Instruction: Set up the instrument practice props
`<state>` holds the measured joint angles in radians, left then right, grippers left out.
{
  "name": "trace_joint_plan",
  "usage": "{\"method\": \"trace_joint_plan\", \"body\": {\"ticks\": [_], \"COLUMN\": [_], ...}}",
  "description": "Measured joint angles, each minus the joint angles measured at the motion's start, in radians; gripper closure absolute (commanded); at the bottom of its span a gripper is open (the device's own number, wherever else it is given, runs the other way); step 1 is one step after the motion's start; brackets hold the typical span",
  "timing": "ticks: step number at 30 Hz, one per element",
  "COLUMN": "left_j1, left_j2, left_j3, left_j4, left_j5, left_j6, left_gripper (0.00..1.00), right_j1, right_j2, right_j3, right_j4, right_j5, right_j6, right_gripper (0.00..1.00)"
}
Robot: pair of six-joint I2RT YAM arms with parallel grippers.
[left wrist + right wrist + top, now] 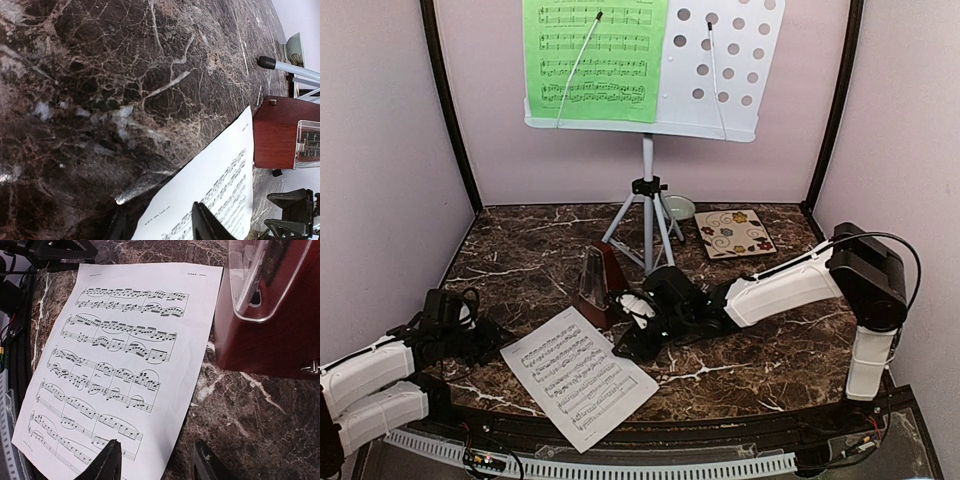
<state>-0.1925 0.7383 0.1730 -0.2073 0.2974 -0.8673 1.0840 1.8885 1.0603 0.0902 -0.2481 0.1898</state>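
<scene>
A white music sheet (578, 375) lies flat on the marble table (770, 350) near the front edge. The dark red-brown metronome (597, 286) stands just behind it. The white hole-punched stand desk (730, 60) on a pale tripod (647, 225) holds a green music sheet (592, 55). My right gripper (632, 345) is open, low at the white sheet's right edge (197, 365), one finger over the paper, the other over the marble. My left gripper (500, 338) is open at the sheet's left corner (210, 195); the metronome shows beyond (280, 132).
A small pale-green bowl (677, 208) and a square flower-patterned tile (734, 232) sit at the back right, behind the tripod. Pink walls enclose the table on three sides. A ribbed rail (620, 465) runs along the front edge.
</scene>
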Motion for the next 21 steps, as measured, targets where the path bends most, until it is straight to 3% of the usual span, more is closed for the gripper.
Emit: {"method": "trace_joint_plan", "body": {"ticks": [18,21], "left_j1": [0.001,0.001], "left_j2": [0.018,-0.002], "left_j3": [-0.032,-0.032], "left_j4": [0.077,0.054], "left_j5": [0.061,0.04], "left_j6": [-0.007,-0.009], "left_gripper": [0.57,0.68], "right_j1": [0.009,0.009], "right_j2": [0.104,0.105], "right_j3": [0.053,0.053], "right_j4": [-0.005,-0.005], "right_j5": [-0.007,-0.007], "right_j6": [-0.01,-0.01], "right_gripper": [0.56,0.56]}}
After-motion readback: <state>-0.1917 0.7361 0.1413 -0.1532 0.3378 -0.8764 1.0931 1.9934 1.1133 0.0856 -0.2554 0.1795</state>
